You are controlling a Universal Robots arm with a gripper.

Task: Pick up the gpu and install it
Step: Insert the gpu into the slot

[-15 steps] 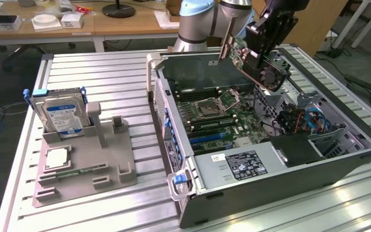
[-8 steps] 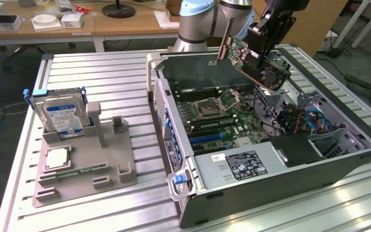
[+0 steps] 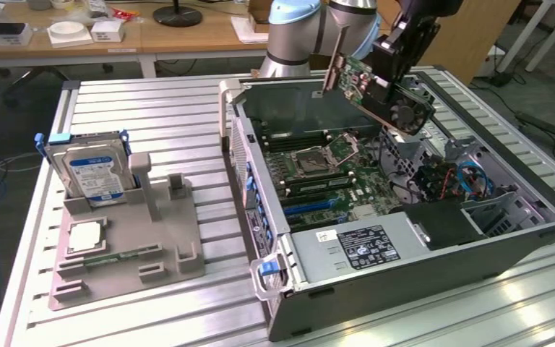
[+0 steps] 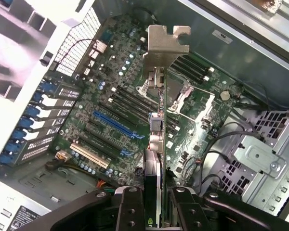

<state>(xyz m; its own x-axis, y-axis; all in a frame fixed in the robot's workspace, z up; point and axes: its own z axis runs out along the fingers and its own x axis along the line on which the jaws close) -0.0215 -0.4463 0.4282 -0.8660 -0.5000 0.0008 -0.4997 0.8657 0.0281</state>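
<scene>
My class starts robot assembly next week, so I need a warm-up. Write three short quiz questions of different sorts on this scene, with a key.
1. Multiple choice: the hand grips A a screwdriver, B the gpu, C a cup.
2. True or false: the gpu is seated in a slot.
3. Fill in: the gpu hangs over the open ___.
Key: 1 B. 2 False. 3 computer case.
</scene>
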